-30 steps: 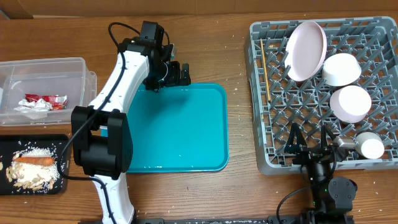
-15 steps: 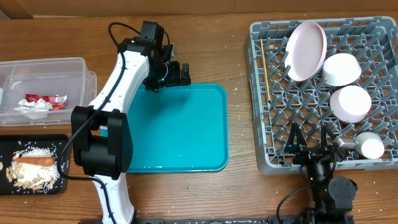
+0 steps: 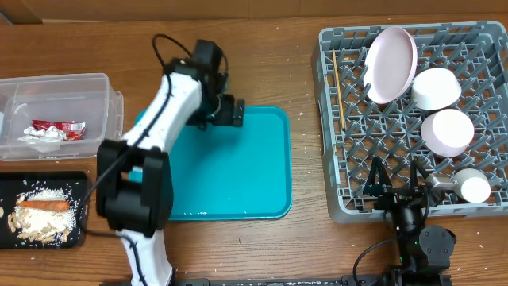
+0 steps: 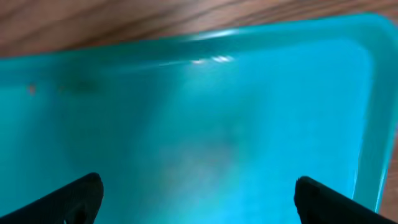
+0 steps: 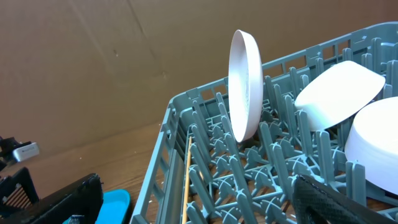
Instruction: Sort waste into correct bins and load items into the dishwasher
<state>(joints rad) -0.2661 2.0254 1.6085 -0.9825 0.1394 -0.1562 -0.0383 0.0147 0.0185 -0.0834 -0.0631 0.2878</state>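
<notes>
My left gripper (image 3: 228,111) hangs open over the far edge of the teal tray (image 3: 238,167). In the left wrist view only bare tray (image 4: 217,112) lies between its fingertips (image 4: 84,194). The grey dishwasher rack (image 3: 327,151) holds the upright plate (image 3: 390,63), two bowls (image 3: 435,87) (image 3: 447,131), the cup (image 3: 475,189) and the chopsticks (image 3: 337,79). My right gripper (image 3: 394,181) stands open at the rack's near edge with nothing in it, facing the plate (image 5: 245,84). The clear tub (image 3: 55,79) contains the red wrapper (image 3: 57,126) and tissue (image 3: 33,140). Food scraps (image 3: 36,224) and the carrot stick (image 3: 44,204) lie on the black tray (image 3: 48,176).
The tub and black tray sit at the table's left edge, the rack at the right, the teal tray between them. Brown cardboard (image 5: 93,62) rises behind the table. A chopstick (image 5: 186,177) lies along the rack's left wall.
My left arm has shifted a little to the right and nearer, carrying its open gripper further over the teal tray. The right arm has not moved.
</notes>
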